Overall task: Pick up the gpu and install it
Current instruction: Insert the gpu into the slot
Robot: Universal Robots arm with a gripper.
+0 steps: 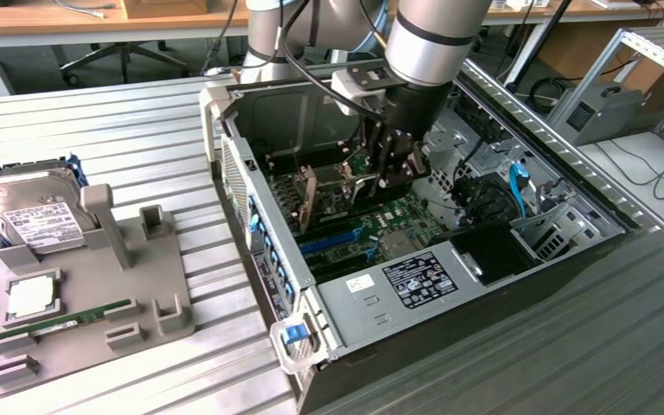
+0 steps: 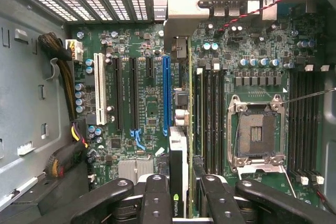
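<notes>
Pincer [image 2: 182,192] gripping one gpu [image 2: 178,145], over one motherboard [image 2: 105,153]

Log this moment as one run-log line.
phase: install | gripper: shut on gpu, edge-on | location: inside computer case, over motherboard beside blue slot | seating: cannot tell

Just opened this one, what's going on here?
The arm's gripper is down inside the open computer case, shut on the gpu, holding it edge-on over the motherboard, close beside the long blue slot. Whether the card is seated cannot be told. A hard drive and a memory stick lie on the grey tray outside the case.
</notes>
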